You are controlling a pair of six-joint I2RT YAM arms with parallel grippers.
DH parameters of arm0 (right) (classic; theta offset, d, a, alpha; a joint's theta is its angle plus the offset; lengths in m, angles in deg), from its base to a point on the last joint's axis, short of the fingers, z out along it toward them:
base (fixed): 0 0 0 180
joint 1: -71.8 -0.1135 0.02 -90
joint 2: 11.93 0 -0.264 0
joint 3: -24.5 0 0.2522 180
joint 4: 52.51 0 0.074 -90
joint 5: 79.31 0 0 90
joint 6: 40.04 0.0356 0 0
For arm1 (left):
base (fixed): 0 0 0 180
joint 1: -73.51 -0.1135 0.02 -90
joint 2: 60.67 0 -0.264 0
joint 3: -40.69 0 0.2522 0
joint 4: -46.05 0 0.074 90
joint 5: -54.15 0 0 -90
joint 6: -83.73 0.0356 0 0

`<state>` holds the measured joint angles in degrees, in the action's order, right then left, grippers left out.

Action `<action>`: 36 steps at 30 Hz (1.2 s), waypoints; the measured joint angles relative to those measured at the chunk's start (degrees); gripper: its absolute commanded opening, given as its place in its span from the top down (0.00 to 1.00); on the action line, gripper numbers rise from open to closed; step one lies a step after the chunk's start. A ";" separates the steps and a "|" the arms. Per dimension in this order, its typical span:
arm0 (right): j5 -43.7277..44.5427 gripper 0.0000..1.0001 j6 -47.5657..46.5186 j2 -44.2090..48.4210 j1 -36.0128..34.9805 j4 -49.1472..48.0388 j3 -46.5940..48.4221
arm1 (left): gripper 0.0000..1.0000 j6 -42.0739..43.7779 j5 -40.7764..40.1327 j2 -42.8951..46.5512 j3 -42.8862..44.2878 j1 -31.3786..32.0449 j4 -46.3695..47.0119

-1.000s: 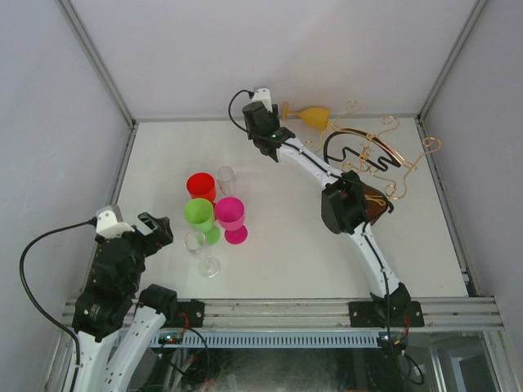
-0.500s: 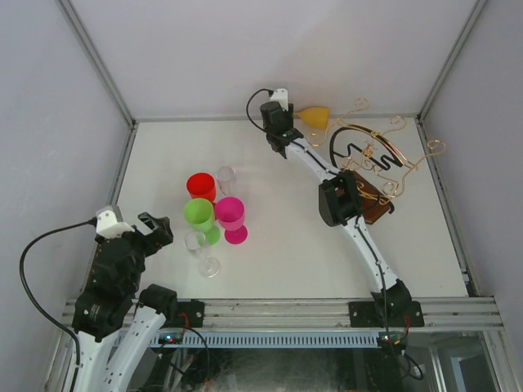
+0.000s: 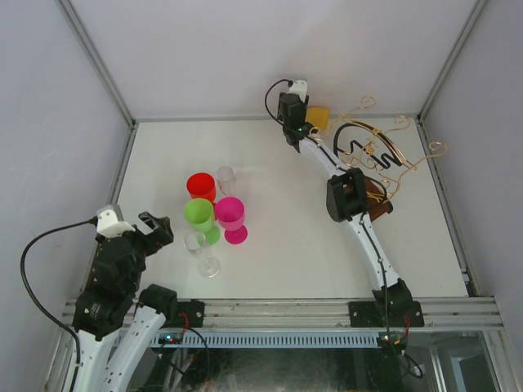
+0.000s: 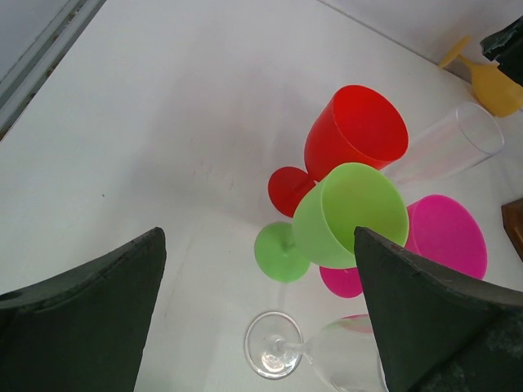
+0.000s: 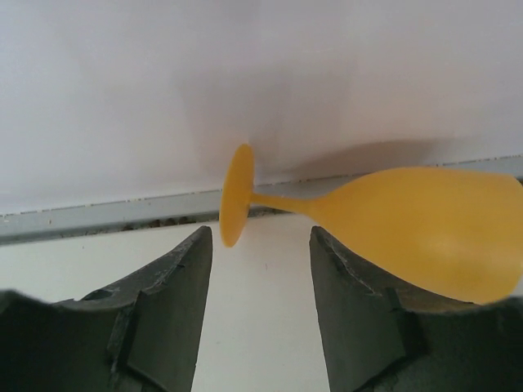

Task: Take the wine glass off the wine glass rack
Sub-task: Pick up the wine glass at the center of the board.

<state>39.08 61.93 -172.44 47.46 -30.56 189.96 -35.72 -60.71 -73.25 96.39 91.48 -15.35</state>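
A yellow wine glass [image 3: 319,118] hangs sideways on the wine glass rack [image 3: 384,150], which has gold wire arms, a black wavy arch and a brown base [image 3: 377,201] at the back right. In the right wrist view the glass [image 5: 417,229] lies level, bowl to the right, its foot [image 5: 236,194] just above the gap between my fingers. My right gripper [image 3: 292,108] [image 5: 257,233] is open and touches nothing. My left gripper [image 3: 155,229] [image 4: 257,237] is open and empty at the near left.
Left of centre stand a red [image 3: 201,186], a green [image 3: 198,214] and a pink goblet [image 3: 230,214], plus two clear glasses [image 3: 197,245] [image 3: 225,177]. They also show in the left wrist view [image 4: 351,212]. The back wall is close behind the rack.
My right gripper has moved right along the back wall, up to the yellow glass's foot and stem. The left arm has not moved.
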 measured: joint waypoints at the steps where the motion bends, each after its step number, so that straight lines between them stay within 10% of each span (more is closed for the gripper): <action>1: -0.48 0.51 0.02 -0.13 0.07 -0.31 0.26 | 0.00 0.00 0.00 -0.17 0.00 0.00 0.00; 36: -1.29 0.33 3.32 10.84 7.74 1.22 -12.02 | 0.00 -0.02 -0.46 -2.43 0.00 -0.02 -0.04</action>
<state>37.79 65.25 -161.60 55.20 -29.34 177.94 -35.74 -61.17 -75.68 96.39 91.46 -15.39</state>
